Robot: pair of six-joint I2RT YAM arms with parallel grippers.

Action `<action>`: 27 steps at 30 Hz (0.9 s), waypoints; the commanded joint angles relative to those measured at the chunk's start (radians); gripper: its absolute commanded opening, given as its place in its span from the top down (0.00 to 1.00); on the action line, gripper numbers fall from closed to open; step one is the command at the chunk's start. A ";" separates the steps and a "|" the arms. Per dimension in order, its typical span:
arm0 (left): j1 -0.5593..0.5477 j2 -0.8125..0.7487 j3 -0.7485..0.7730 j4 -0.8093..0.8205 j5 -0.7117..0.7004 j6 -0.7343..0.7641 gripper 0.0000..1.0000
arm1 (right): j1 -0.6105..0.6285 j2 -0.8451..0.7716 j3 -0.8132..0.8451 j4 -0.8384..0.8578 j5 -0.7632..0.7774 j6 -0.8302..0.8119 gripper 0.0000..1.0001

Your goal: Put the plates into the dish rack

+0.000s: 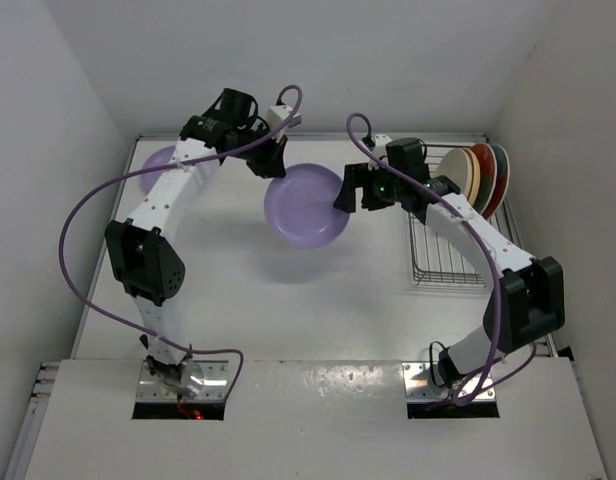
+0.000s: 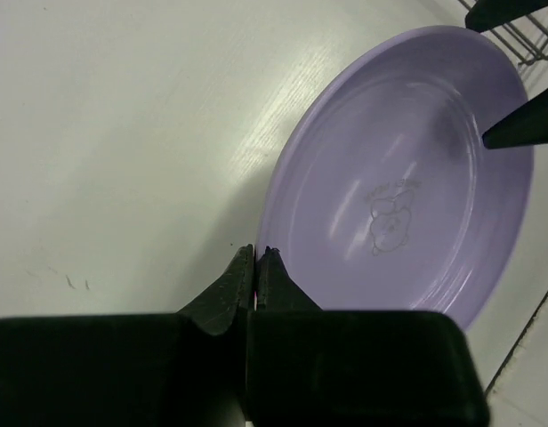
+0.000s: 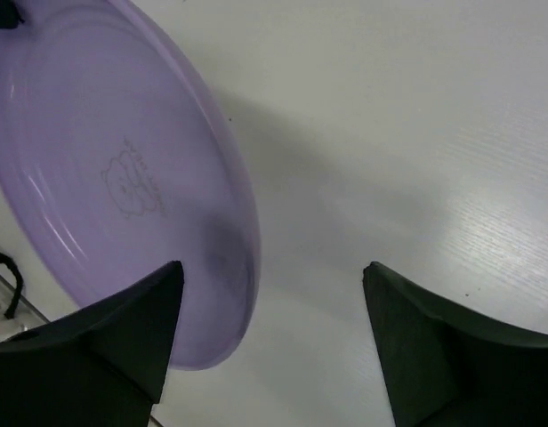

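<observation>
My left gripper [image 1: 279, 172] is shut on the near rim of a lilac plate [image 1: 308, 208] and holds it tilted above the table. In the left wrist view the fingers [image 2: 256, 258] pinch the plate's rim [image 2: 407, 178]. My right gripper [image 1: 345, 192] is open at the plate's opposite edge. In the right wrist view [image 3: 272, 267] the rim [image 3: 105, 178] lies between the two fingers, not touching either. A second lilac plate [image 1: 156, 166] lies at the far left, partly behind the left arm. A cream plate, a red plate and a dark green plate stand in the dish rack [image 1: 443, 268].
The rack's near half holds only bare wire prongs. White walls close off the table at the back and both sides. The left arm's purple cable [image 1: 78, 220] loops over the left of the table. The rack's wires show in the left wrist view [image 2: 532, 44].
</observation>
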State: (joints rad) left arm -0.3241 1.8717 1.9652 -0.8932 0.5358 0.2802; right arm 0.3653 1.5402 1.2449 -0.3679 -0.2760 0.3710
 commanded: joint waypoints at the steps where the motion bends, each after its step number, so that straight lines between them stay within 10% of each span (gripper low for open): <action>1: 0.008 -0.005 0.006 -0.039 0.062 0.011 1.00 | -0.005 -0.006 0.047 0.029 -0.014 0.026 0.20; 4: -0.001 -0.005 0.015 -0.039 0.062 0.020 1.00 | -0.006 -0.003 0.007 0.108 -0.102 0.063 0.68; 8: -0.001 0.004 0.038 -0.039 0.073 0.002 1.00 | -0.006 -0.002 -0.019 0.177 -0.219 0.115 1.00; 12: -0.001 0.004 0.047 -0.030 0.024 -0.009 0.93 | -0.009 -0.035 -0.027 0.185 -0.191 0.121 1.00; 14: -0.001 0.004 0.047 -0.030 -0.009 -0.009 0.46 | -0.019 -0.052 -0.024 0.169 -0.076 0.121 1.00; 15: -0.001 0.013 0.047 -0.030 -0.052 -0.019 0.03 | -0.023 -0.081 -0.022 0.140 -0.043 0.120 1.00; 27: 0.195 0.014 0.046 -0.030 -0.318 -0.096 0.00 | -0.180 -0.229 0.024 0.035 0.950 -0.165 1.00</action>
State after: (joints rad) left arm -0.3065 1.8973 2.0071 -0.8288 0.4603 0.1150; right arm 0.2989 1.3586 1.2274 -0.3225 0.0372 0.3908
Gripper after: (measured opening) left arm 1.002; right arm 0.020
